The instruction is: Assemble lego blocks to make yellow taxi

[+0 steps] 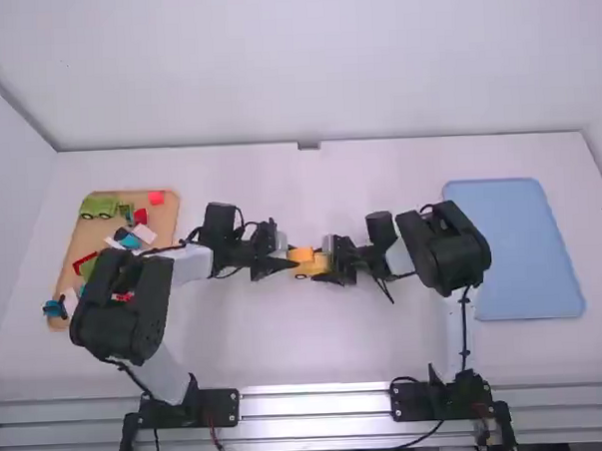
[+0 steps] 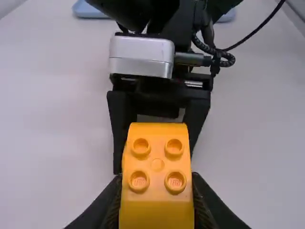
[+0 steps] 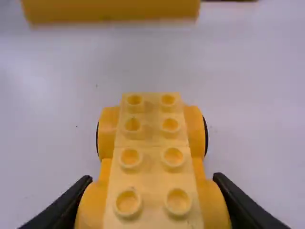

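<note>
Yellow block [image 2: 157, 202] tight in left gripper [image 1: 291, 257], wheeled base [image 3: 152, 155] in right gripper [image 1: 324, 263] — base studs, right wrist view.

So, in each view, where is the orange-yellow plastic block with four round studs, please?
High view: the block is near the picture's middle.
Left wrist view: close, between the left gripper's fingers.
Right wrist view: beyond the yellow studded base with wheels, cut by the picture's edge.
Shared landmark: the black right gripper, holding that base.

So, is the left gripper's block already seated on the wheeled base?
No, the wheeled base shows bare studs, and the block stands apart from it in the right wrist view.
</note>
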